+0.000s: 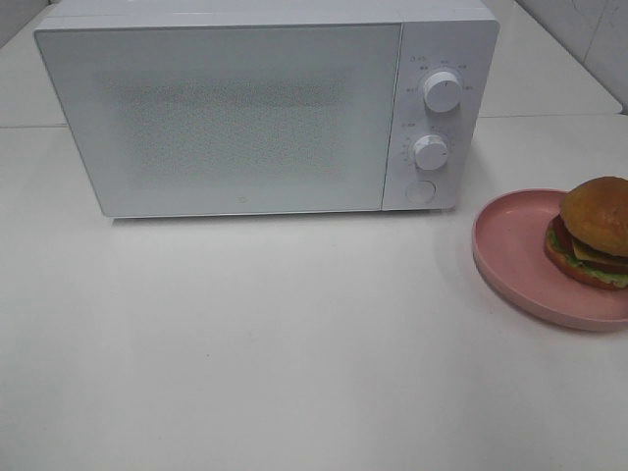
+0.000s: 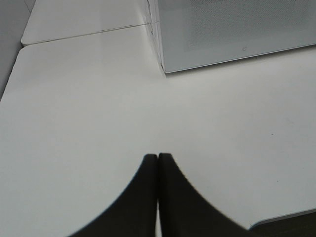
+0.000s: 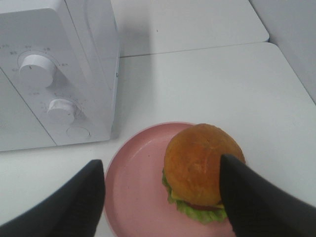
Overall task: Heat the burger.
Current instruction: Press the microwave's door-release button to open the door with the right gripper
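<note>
A matte white worktop [image 1: 294, 343] spreads beneath and ahead of the right tool [image 3: 162, 162]. Farther ahead of it a thin seam [image 3: 197, 49] crosses the surface, where a second white panel with a rounded corner butts on. Beyond stands a pale tiled wall [image 1: 589, 29]. The light is soft and even.

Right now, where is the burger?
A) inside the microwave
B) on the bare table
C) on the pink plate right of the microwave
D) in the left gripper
C: the burger sits on the pink plate, to the right of the closed microwave in the high view.
</note>
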Motion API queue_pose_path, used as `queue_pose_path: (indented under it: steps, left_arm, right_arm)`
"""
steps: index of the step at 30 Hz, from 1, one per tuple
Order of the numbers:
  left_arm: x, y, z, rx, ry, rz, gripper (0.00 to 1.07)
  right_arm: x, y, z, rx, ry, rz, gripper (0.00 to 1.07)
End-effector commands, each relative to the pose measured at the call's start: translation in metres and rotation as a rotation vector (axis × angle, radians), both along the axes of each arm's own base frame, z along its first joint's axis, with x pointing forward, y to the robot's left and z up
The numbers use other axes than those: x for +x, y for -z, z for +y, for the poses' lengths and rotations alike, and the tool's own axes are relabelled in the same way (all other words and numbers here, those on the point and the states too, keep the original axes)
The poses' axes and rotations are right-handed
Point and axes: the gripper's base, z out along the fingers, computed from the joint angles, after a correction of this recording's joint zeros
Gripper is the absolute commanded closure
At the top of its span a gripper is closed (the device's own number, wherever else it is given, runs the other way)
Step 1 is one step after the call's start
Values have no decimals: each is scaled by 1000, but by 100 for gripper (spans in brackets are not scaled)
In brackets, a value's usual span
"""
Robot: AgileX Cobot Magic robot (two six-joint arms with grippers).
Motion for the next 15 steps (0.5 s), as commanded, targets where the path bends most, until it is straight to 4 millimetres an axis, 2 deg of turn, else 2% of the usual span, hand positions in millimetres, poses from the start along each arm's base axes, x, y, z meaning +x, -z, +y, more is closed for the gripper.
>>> queue_pose_path:
  steps: [1,5,8,12,15]
  left_arm:
    - [-3,-1,0,-7,5,-36,106]
    - [-3,-1,0,-7,5,-36,106]
    - [-3,-1,0,-7,5,-36,106]
    - [-3,-1,0,-7,5,-36,106]
    - [-3,-1,0,-7,5,-36,106]
  right_arm:
    - [22,6,-1,2,4,-35,47]
    - [37,15,0,2,4,-33,49]
    - [41,17,0,2,4,-45,49]
    - [65,33,0,3,3,-70,50]
    - [70,38,0,3,3,-65,50]
